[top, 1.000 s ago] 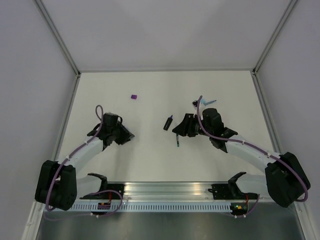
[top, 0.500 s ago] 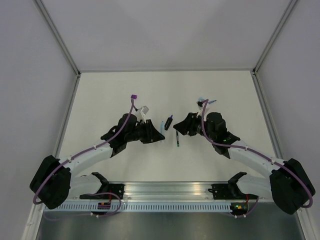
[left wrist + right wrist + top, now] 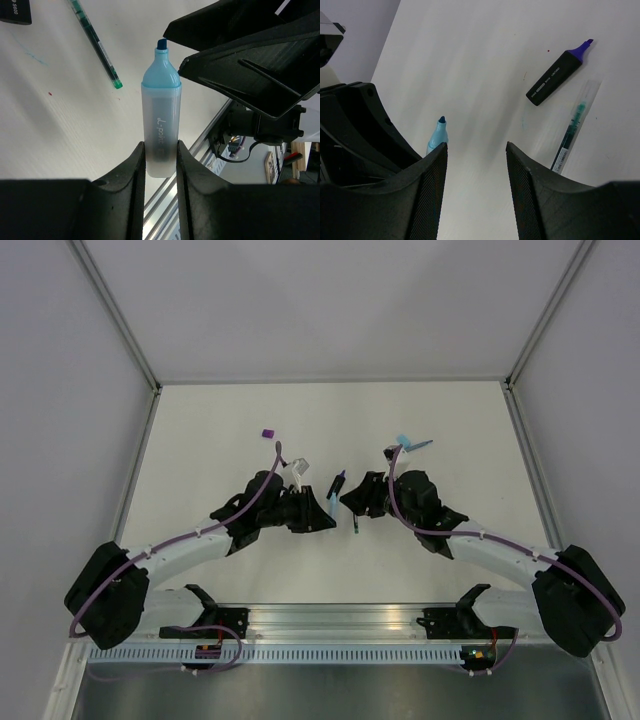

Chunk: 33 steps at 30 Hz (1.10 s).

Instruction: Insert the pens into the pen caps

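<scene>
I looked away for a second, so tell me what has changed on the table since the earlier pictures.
The left gripper swung in from the left side toward the centre. Shut on the light-blue highlighter, it now points the tip at the right gripper, which stands open and has barely shifted. The purple cap, black marker and thin dark pen stayed put.

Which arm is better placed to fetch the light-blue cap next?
Right: the right gripper is open and empty, with the light-blue cap on its side; the left gripper holds the highlighter.
</scene>
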Motion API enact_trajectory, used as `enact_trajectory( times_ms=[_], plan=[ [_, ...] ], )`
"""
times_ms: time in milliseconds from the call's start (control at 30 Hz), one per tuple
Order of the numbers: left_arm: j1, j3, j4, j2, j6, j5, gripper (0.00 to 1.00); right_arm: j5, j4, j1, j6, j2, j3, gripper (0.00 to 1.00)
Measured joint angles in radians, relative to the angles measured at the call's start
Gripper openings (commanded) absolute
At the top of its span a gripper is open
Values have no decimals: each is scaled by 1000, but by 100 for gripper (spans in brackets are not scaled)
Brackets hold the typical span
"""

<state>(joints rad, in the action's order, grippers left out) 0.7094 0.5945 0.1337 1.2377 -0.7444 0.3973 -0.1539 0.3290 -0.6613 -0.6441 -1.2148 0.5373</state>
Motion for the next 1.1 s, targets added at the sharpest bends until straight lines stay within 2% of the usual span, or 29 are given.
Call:
enact_trajectory(
  times_ms=[433,767,867,900,967,1000,1067,1100],
  plan=[
    [6,3,3,23,3,0,2,91,18,-51,-37,15,0,58],
    [6,7,3,24,3,-3,2,95,30,-99,-64,-66,23,55],
    [6,8,3,24,3,-3,2,93,30,-113,-68,-93,37,47],
    [6,8,3,24,3,-4,2,90,31,-116,-70,-101,42,35],
    [6,8,1,24,3,-5,2,80,35,-121,-75,-110,49,22],
    [6,8,-2,24,5,-6,2,71,48,-124,-89,-111,51,10],
    [11,10,0,25,7,-7,2,61,61,-128,-90,-111,55,1],
    [11,11,0,25,8,-6,2,60,61,-128,-92,-111,55,0]
  ],
)
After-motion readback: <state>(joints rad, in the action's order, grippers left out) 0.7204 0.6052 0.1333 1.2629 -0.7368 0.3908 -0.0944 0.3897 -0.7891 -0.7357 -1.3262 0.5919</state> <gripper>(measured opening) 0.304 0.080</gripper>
